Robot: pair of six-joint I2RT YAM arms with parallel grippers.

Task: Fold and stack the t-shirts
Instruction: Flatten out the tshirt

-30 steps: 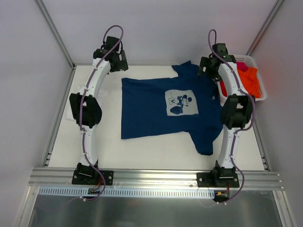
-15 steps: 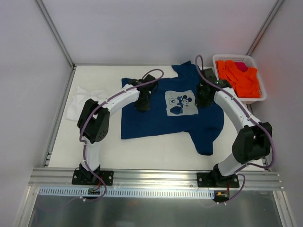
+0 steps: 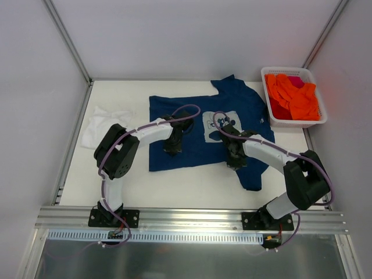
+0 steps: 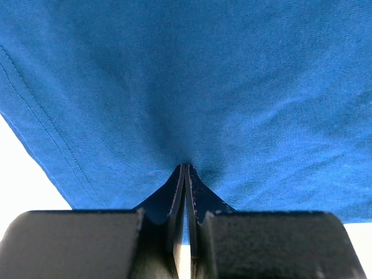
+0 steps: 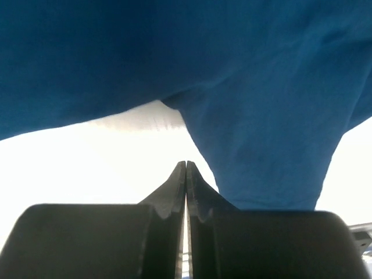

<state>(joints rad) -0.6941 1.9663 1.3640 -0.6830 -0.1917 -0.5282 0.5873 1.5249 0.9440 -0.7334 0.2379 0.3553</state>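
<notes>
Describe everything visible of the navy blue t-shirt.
The navy blue t-shirt, soft cotton by its look, lies flat, face up and unfolded on the white table, collar rightward, a pale square cartoon-mouse print on its chest. The shut left gripper is over it near the hem; the shut right gripper sits beside the near sleeve's underarm.

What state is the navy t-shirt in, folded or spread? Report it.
Spread. The navy t-shirt lies flat on the table, chest print up, both sleeves out, no layer turned over.
</notes>
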